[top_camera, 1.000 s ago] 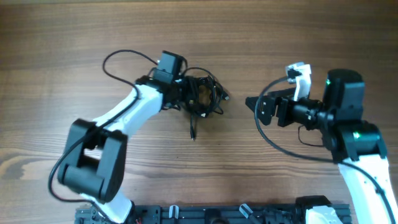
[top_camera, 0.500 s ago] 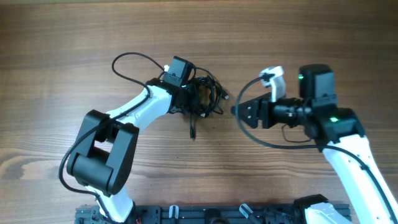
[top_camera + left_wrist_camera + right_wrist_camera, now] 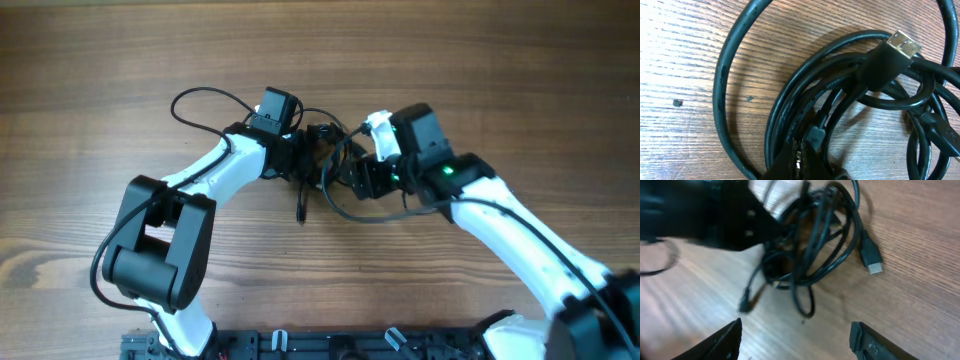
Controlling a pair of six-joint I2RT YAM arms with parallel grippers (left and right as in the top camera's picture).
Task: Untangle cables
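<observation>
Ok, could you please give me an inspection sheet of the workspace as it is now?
Surface: wooden table, bare grain.
Job's things: cables in one knotted bundle; one plug end trails out toward the near edge.
Clutter: nothing seen.
Grippers: left gripper shut on a strand of the bundle; right gripper open, facing the bundle, nothing between its jaws.
Cables: arm wires loop free beside the arms, thicker than the job's cords.
Surroundings: black rail at the near edge.
</observation>
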